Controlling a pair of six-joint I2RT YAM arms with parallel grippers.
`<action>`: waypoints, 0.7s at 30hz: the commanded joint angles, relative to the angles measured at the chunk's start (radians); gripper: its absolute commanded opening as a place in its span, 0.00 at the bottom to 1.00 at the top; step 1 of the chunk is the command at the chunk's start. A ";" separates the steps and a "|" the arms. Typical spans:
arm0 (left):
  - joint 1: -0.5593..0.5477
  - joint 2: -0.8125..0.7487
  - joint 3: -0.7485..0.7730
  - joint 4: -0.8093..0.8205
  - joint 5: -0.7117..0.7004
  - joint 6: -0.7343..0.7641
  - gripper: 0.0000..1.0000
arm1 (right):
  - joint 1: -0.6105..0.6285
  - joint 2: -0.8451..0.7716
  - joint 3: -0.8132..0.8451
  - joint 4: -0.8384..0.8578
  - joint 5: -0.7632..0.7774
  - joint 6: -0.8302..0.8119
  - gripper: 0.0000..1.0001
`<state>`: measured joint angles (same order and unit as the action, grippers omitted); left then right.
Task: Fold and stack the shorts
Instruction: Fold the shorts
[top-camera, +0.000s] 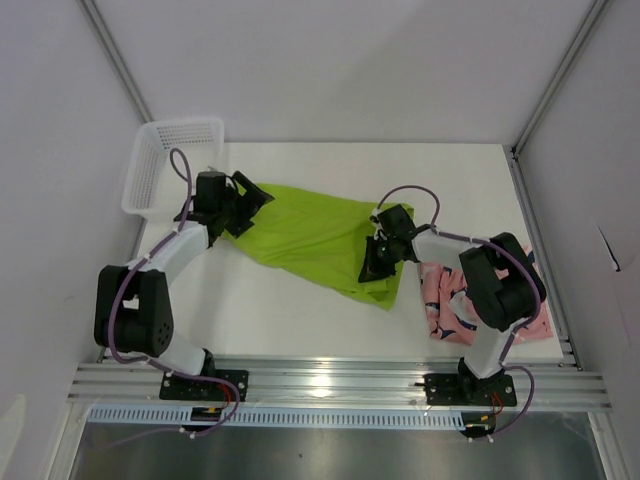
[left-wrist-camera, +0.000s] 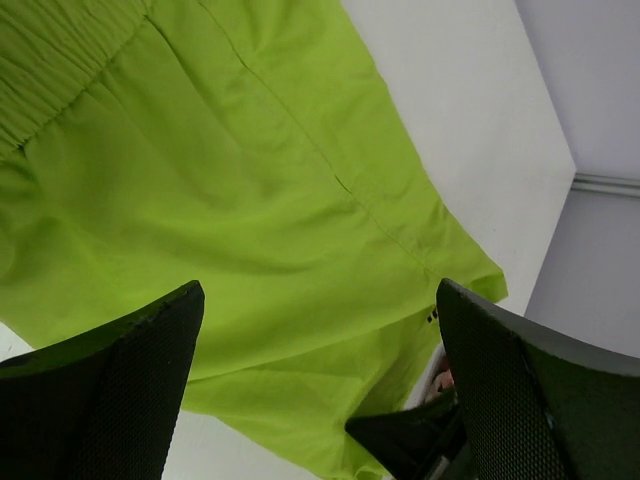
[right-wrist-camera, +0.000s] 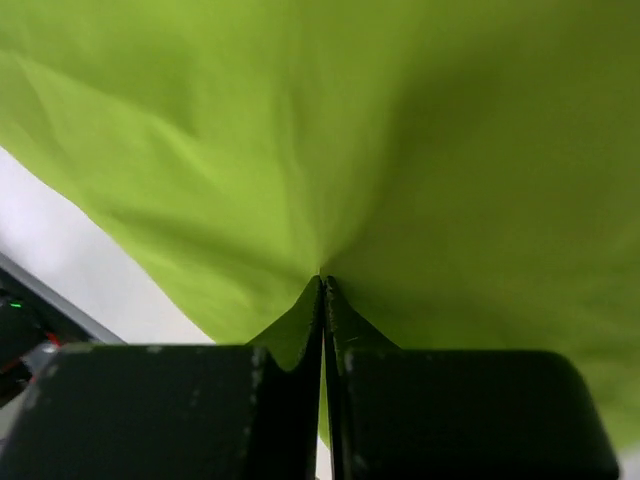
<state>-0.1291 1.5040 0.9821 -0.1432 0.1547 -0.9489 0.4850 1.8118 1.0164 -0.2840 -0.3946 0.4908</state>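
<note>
Fingers of the right gripper are pressed together, pinching a fold of the lime green shorts at their right end. The left gripper hangs spread wide over the other end, near the elastic waistband, gripping nothing. The green pair lies stretched across the white table. The pink fish-print shorts lie just beside its right end, and a white mesh basket stands at the far left.
</note>
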 joint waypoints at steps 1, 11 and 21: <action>-0.015 0.041 0.033 0.048 -0.044 0.035 0.98 | 0.007 -0.129 -0.059 -0.113 0.105 -0.075 0.00; -0.037 0.177 0.132 0.034 -0.098 0.056 0.97 | 0.010 -0.186 -0.101 -0.274 0.306 -0.123 0.00; -0.038 0.128 0.138 0.016 -0.100 0.099 0.97 | 0.059 -0.402 -0.107 -0.264 0.382 -0.138 0.55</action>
<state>-0.1577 1.6848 1.0866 -0.1375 0.0628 -0.8951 0.5110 1.5043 0.8974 -0.5354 -0.0845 0.3790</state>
